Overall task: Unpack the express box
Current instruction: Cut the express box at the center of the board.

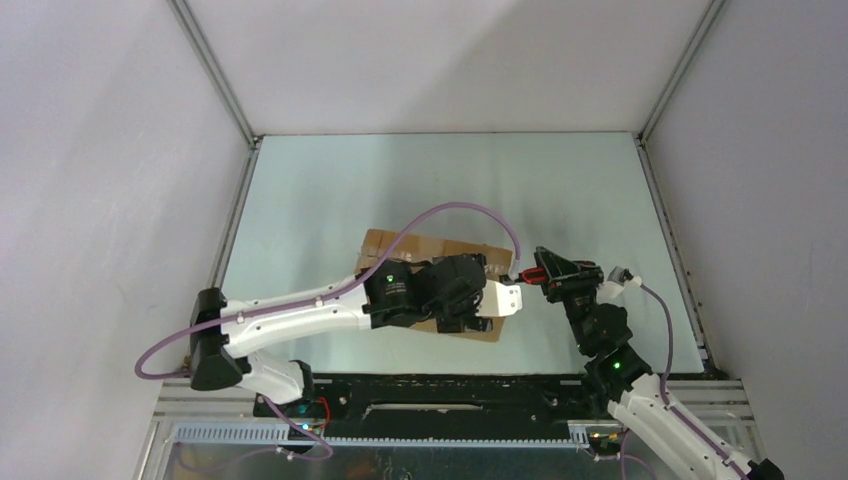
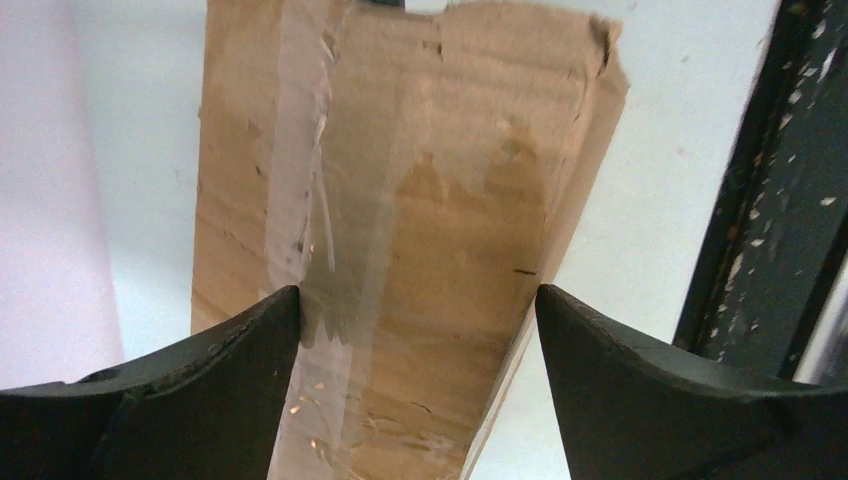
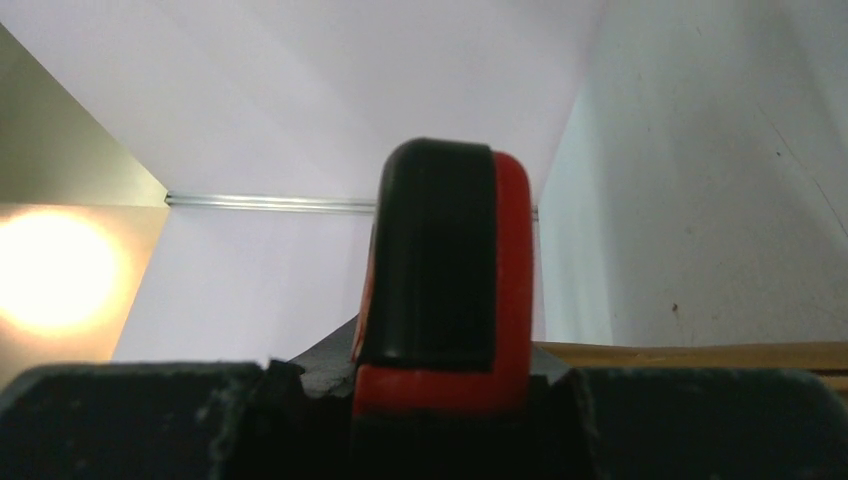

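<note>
The express box (image 1: pixel 430 247) is a brown carton lying lengthwise mid-table, largely covered by my left arm. In the left wrist view its top (image 2: pixel 450 200) runs away from the camera, with a strip of clear tape (image 2: pixel 300 190) along it. My left gripper (image 1: pixel 465 296) (image 2: pixel 418 300) hangs open just above the box, one finger over the taped side and the other past its right edge. My right gripper (image 1: pixel 545 272) (image 3: pixel 445 400) is shut on a red-and-black utility knife (image 1: pixel 527 277) (image 3: pixel 445 290) beside the box's right end. A sliver of the box (image 3: pixel 700 352) shows behind the knife.
A black rail (image 1: pixel 450 385) (image 2: pixel 760 200) runs along the table's near edge. Pale enclosure walls close in the table at the left, back and right. A purple cable (image 1: pixel 450 208) arches over the box from the left arm.
</note>
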You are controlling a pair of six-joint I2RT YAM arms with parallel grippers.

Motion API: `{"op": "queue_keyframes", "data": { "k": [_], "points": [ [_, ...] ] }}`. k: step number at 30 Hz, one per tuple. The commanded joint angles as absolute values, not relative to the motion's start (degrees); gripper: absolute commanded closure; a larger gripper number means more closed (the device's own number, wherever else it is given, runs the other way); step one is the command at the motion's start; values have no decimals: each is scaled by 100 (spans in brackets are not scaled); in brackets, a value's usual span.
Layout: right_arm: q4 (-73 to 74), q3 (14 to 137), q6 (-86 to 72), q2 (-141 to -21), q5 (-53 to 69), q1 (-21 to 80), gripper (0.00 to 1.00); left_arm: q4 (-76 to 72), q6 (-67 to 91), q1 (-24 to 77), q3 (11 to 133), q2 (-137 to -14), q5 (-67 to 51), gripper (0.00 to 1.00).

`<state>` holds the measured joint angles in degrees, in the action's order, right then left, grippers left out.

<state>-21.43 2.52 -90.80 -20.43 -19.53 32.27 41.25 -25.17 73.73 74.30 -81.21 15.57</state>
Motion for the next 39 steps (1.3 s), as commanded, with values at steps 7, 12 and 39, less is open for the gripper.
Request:
{"op": "queue_keyframes", "data": {
  "k": [7, 12, 39],
  "points": [
    [-3018, 488, -8856, -2397, -2764, 3315, 100, 4567, -1621, 7426, 8831, -8840, 1093, 14],
    [-3339, 417, -8912, -2793, -2716, 3351, 100, 4812, -1494, 7426, 9143, -9079, 1148, 13],
    [-2715, 174, -9048, -2114, -2367, 3004, 100, 5014, -1607, 7328, 8945, -9145, 728, 8]
  ]
}}
